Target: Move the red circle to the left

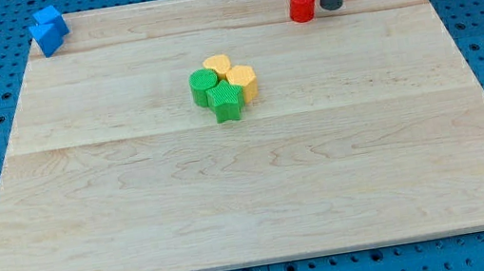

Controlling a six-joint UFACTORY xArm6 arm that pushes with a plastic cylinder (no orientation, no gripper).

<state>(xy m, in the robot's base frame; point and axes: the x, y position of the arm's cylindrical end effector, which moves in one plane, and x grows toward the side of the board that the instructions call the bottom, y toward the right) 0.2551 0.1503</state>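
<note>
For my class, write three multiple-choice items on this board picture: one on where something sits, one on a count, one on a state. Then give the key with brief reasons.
1. Where is the blue block?
A. the view's top left
B. the view's bottom right
C. board centre

2. How many blocks form the central cluster?
A. two
B. four
C. six

3. My tip relative to the red circle:
A. on its right, close beside it
B. far off at the view's bottom
C. on its left

Key:
1 A, it sits at the board's top-left corner.
2 B, two green and two yellow blocks sit together.
3 A, the rod ends just right of the circle.
</note>
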